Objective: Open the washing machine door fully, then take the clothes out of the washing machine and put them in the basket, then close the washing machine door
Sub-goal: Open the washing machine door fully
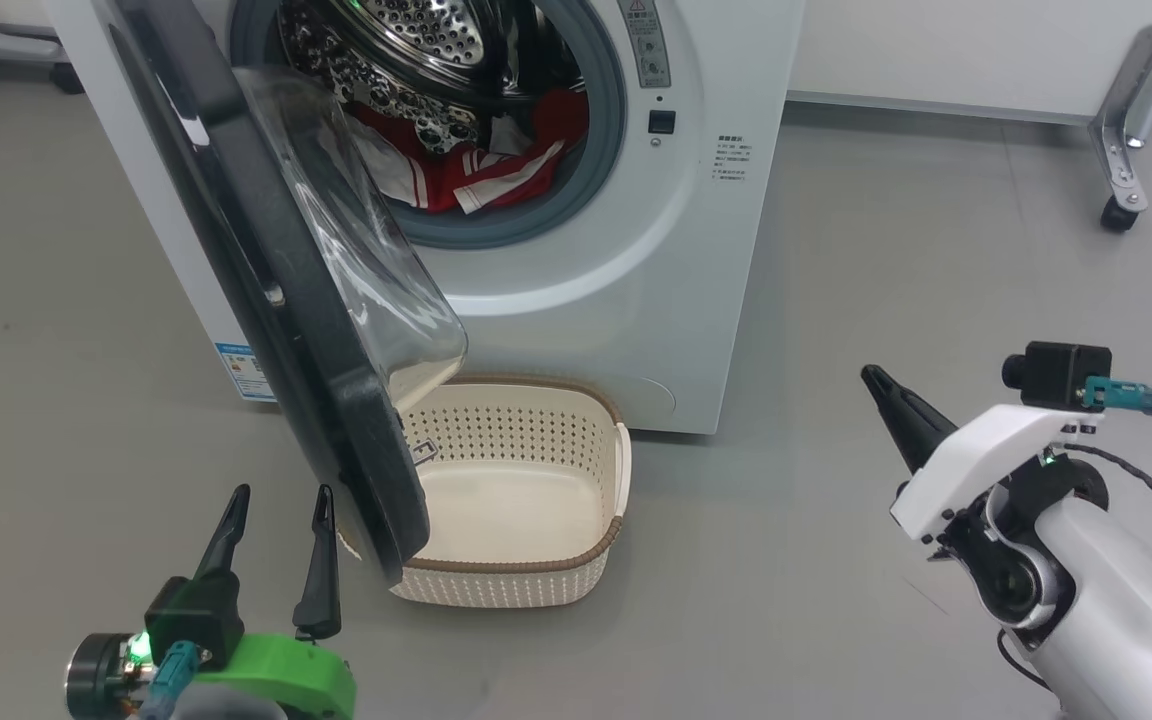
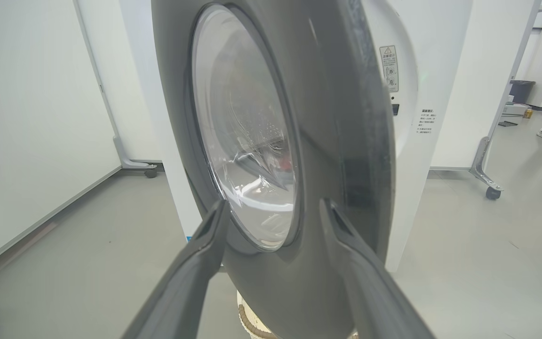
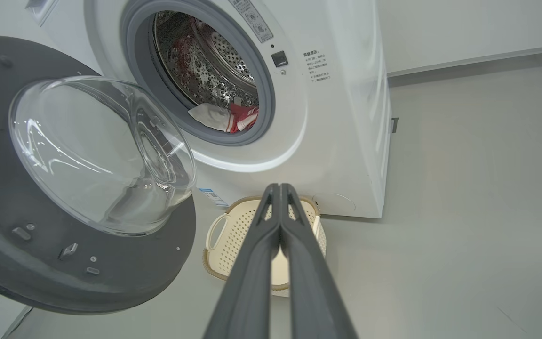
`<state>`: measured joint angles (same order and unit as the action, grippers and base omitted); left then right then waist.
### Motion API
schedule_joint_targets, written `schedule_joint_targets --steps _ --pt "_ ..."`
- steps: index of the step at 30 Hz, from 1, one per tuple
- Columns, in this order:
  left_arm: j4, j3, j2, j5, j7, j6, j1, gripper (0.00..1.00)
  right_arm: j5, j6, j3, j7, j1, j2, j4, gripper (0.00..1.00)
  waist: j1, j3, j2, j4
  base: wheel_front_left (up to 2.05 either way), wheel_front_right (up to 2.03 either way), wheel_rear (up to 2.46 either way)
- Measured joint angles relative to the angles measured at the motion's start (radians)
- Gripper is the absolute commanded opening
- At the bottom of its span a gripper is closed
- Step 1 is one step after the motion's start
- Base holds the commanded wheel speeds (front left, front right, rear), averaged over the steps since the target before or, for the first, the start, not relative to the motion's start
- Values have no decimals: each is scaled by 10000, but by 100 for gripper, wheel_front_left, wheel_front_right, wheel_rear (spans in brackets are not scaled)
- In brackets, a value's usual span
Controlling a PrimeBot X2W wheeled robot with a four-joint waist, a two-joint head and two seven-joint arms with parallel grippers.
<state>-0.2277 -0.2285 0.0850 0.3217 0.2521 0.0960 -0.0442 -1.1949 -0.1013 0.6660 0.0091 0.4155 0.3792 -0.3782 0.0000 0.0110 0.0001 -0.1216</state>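
washing machine door [image 1: 256,280] half open, glass bowl [image 1: 366,260] clear; red-white clothes [image 1: 496,175] in drum [image 1: 426,35]

i see the washing machine door [image 3: 111,263] has a matt black inner face and a clear shiny glass bowl [image 3: 97,155]. the drum [image 1: 436,40] is glossy perforated steel, the clothes [image 1: 481,175] are soft red and white cloth. the basket [image 1: 516,425] is smooth cream plastic with a woven-look rim.

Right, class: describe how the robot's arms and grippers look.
Left gripper: two long, dark, tapered fingers on a bright green body with a green light and a teal plug. Right gripper: the same dark fingers on a white body, topped by a black camera with a teal connector and black cable.
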Motion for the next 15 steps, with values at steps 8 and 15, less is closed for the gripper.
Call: schedule_joint_targets --steps 8,15 --pt "105 188 2 -65 0 -42 201 100 1576 635 245 -1655 -659 405 146 0 0 -30 0 332 0 0 0" --pt "127 316 -6 -69 0 -128 278 100 2157 1323 169 -2583 -1282 387 288 0 0 -68 0 442 0 0 0"
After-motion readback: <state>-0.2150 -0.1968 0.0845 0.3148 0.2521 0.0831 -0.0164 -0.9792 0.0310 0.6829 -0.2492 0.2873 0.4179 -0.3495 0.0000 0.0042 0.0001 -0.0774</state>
